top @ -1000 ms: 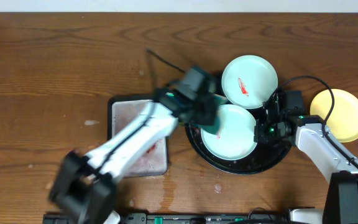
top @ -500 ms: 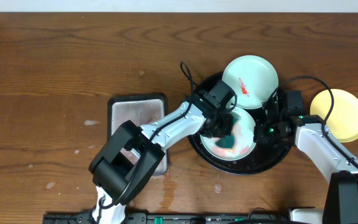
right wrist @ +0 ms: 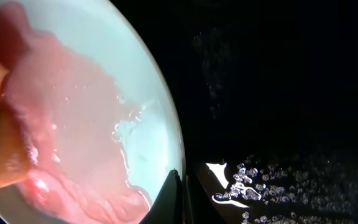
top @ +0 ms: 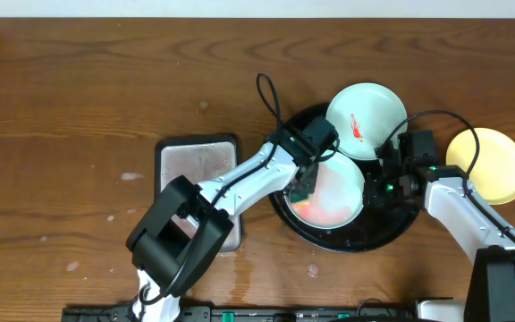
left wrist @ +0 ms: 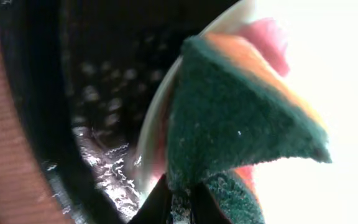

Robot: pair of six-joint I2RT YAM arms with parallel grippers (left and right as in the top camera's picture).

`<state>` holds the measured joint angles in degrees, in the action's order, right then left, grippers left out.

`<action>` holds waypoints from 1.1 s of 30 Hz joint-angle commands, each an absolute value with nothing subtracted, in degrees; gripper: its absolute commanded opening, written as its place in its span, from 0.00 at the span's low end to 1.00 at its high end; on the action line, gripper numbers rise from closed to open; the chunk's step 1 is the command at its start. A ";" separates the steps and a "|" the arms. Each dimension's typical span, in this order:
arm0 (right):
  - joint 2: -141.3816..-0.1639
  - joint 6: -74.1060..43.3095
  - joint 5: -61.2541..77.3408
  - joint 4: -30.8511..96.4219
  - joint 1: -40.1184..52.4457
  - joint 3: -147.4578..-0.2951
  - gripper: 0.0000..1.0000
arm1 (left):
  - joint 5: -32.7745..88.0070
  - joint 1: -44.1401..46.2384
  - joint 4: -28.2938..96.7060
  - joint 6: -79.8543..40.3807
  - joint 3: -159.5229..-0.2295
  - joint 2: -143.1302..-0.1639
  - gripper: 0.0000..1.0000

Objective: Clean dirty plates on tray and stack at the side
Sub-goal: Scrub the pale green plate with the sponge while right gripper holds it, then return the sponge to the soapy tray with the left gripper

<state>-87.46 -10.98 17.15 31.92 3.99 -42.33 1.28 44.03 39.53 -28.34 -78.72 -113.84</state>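
Observation:
A mint-white plate [top: 336, 192] smeared with pink-orange sauce lies in the round black tray [top: 329, 243]. My left gripper [top: 304, 183] is shut on a green and orange sponge [left wrist: 241, 118] and presses it on the plate's left edge [left wrist: 334, 74]. My right gripper [top: 375, 188] is shut on the plate's right rim, seen close in the right wrist view [right wrist: 180, 193]. The smeared plate [right wrist: 73, 93] fills that view's left. A second mint plate [top: 367, 121] with a red smear rests on the tray's far rim. A yellow plate [top: 488, 164] lies on the table at the right.
A rectangular grey metal tray [top: 190, 161] with reddish stains sits left of the black tray, partly under my left arm. Wet drops lie on the black tray floor [right wrist: 278, 186] and on the table in front of the tray [top: 313, 268].
My left arm came down onto the plate, and the sponge wiped from the plate's middle to its left edge, spreading pink sauce. The far mint plate shifted slightly right.

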 commanded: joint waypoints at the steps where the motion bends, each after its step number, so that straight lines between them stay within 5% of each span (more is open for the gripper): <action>1: -86.54 -9.52 14.83 32.08 3.75 -43.29 0.01 | 13.63 42.63 33.36 -28.40 -77.36 -117.67 0.08; 4: -86.54 -9.52 14.85 32.16 3.75 -43.29 0.01 | 26.96 43.64 27.11 -30.06 -77.36 -119.90 0.08; 18: -86.54 -9.54 14.85 32.40 3.75 -43.29 0.01 | 33.61 50.59 25.28 -25.06 -77.38 -120.55 0.08; 33: -86.54 -9.54 14.85 32.58 3.75 -43.29 0.01 | 1.28 43.13 45.63 -29.23 -82.91 -116.90 0.07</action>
<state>-87.20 -10.33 15.66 32.58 4.05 -42.46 17.41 45.28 42.26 -28.40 -82.54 -117.34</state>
